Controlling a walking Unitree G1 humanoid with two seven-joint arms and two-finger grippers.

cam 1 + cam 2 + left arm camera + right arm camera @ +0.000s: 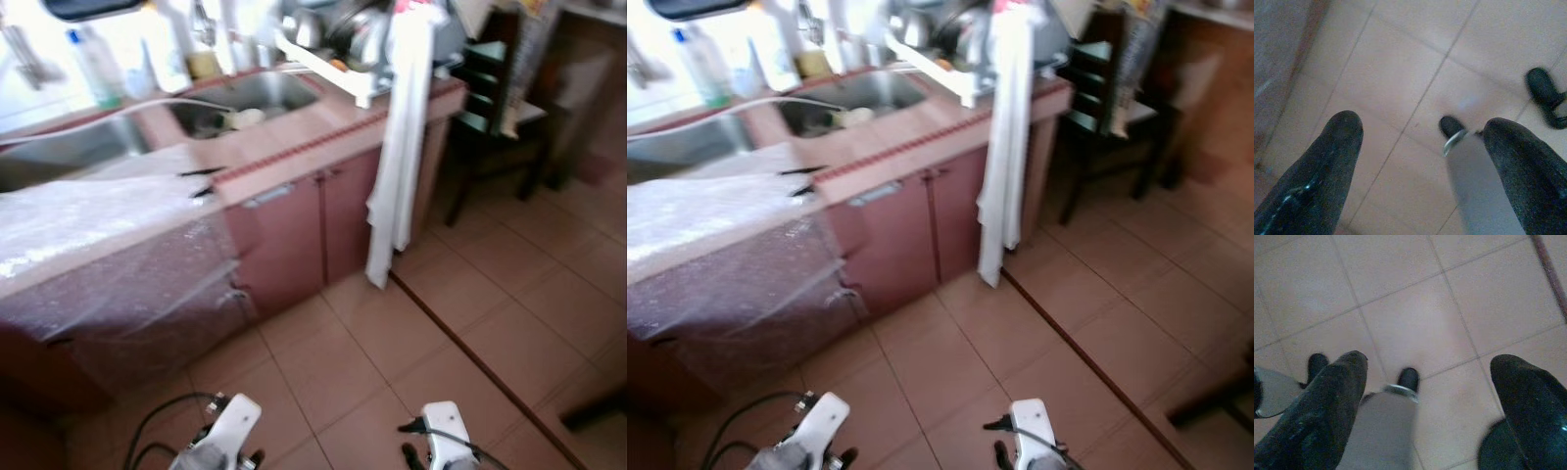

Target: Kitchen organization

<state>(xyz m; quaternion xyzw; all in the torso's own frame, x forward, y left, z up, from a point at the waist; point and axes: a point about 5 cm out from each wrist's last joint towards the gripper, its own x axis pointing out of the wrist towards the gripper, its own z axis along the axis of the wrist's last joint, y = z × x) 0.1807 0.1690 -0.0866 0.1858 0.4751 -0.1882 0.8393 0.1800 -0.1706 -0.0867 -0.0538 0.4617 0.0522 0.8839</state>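
Note:
A reddish kitchen counter (294,137) runs across the far left, with a steel sink (250,98) set into it. A dish rack (338,44) full of metal ware stands at its right end, and a white towel (397,166) hangs down in front. Bottles (93,64) line the back by the window. Both arms hang low over the tiled floor: left arm (225,431), right arm (446,436). My left gripper (1422,125) is open with only floor between its fingers. My right gripper (1431,362) is open too, holding nothing.
Clear plastic sheeting (108,225) drapes the counter's left part and front. Small dark items (201,178) lie on the counter edge. Cabinet doors (294,235) are closed. A dark chair (490,108) stands right of the counter. Tiled floor (470,323) lies open ahead.

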